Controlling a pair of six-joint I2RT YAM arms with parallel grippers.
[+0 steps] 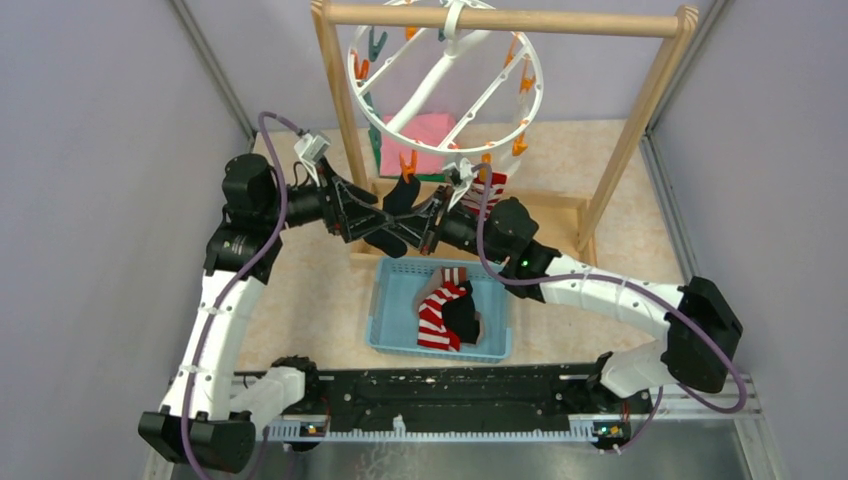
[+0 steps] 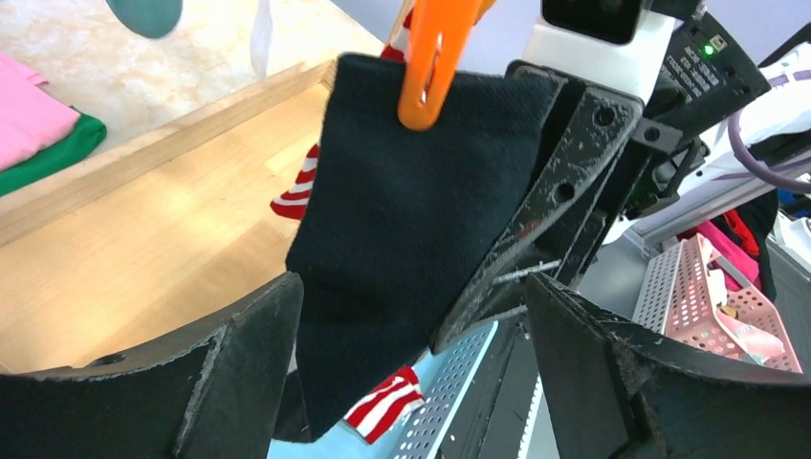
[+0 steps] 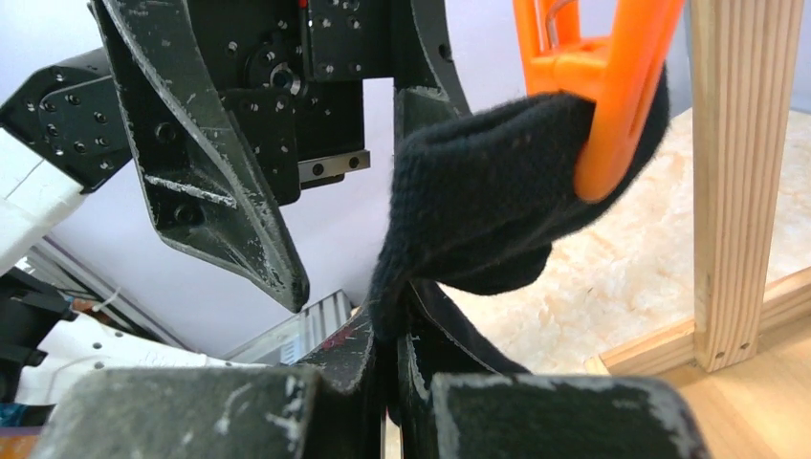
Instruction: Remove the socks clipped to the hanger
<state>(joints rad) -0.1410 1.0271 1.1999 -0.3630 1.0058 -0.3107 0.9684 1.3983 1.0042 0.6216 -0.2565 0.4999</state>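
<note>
Tabletop (image 1: 300, 300): blue basket (image 1: 398, 300) holds socks (image 1: 438, 315) (striped, black).

Clipped sock (image 1: 403, 195): between left gripper (image 1: 385, 222) and right gripper (image 1: 430, 226), hanging under clip (image 1: 407, 164).
Basket (image 1: 400, 285): below both grippers, loose socks (image 1: 440, 312) inside.

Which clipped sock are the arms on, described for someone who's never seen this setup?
A white round plastic hanger hangs from the top bar of the light wooden rack frame. At its lower rim an orange plastic clip pinches a plain black sock. Its clipped neighbour on the right is a red-and-white striped sock; this one is solid black.
</note>
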